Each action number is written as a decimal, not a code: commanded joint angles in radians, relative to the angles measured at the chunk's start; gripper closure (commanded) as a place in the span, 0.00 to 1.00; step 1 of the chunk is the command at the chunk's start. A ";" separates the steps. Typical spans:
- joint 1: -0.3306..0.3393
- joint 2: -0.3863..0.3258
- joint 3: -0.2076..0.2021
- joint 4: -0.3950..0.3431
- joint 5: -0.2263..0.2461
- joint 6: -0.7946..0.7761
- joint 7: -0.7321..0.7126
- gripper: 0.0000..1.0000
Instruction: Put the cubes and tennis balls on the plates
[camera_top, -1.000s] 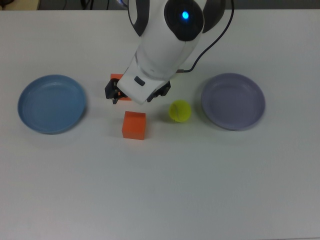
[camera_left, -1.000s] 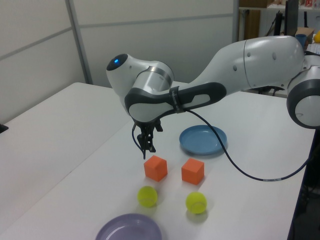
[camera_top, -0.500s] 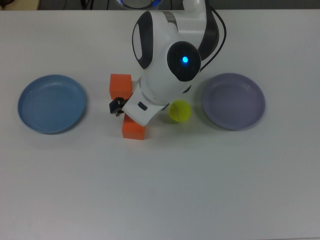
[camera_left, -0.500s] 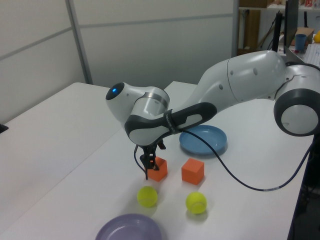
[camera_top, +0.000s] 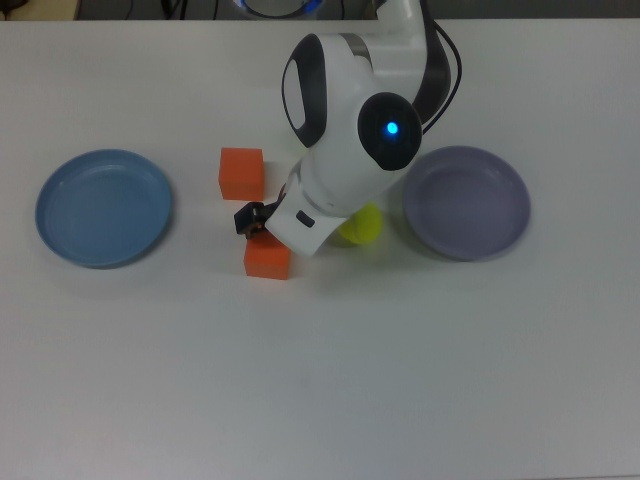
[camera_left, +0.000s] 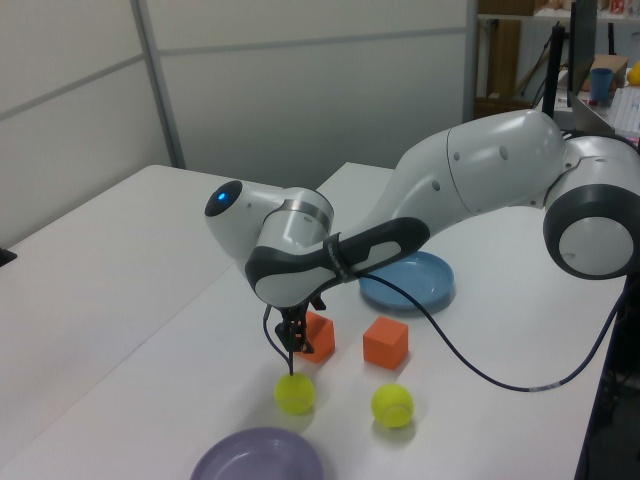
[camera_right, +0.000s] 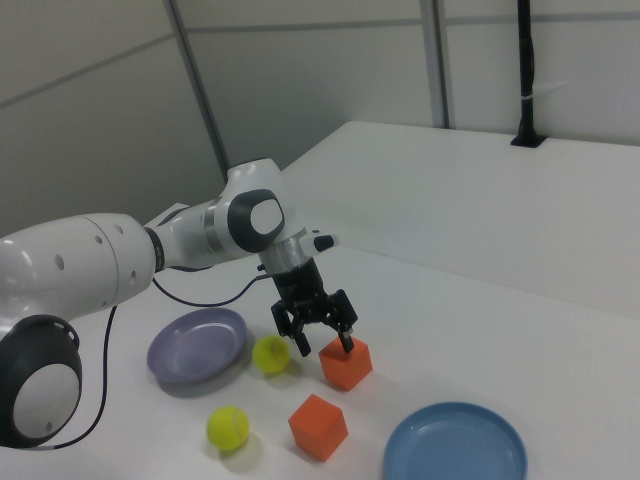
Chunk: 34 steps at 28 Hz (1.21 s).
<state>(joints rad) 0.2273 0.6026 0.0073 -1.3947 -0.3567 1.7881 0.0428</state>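
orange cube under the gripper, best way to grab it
Probably from straight above, fingers closing on two opposite flat side faces of the cube. It sits flat with space around it, and the open gripper hangs right over it.

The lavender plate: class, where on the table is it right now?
In the top view the lavender plate lies on the right side of the table, just right of a tennis ball and far from the blue plate.
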 joint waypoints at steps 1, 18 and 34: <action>0.001 0.014 0.000 -0.036 -0.065 0.066 0.029 0.00; -0.013 0.036 -0.003 -0.037 -0.107 0.086 0.071 1.00; -0.134 -0.081 -0.029 -0.013 -0.102 -0.064 0.039 1.00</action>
<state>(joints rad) 0.1455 0.5803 -0.0114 -1.3743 -0.4443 1.7991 0.1040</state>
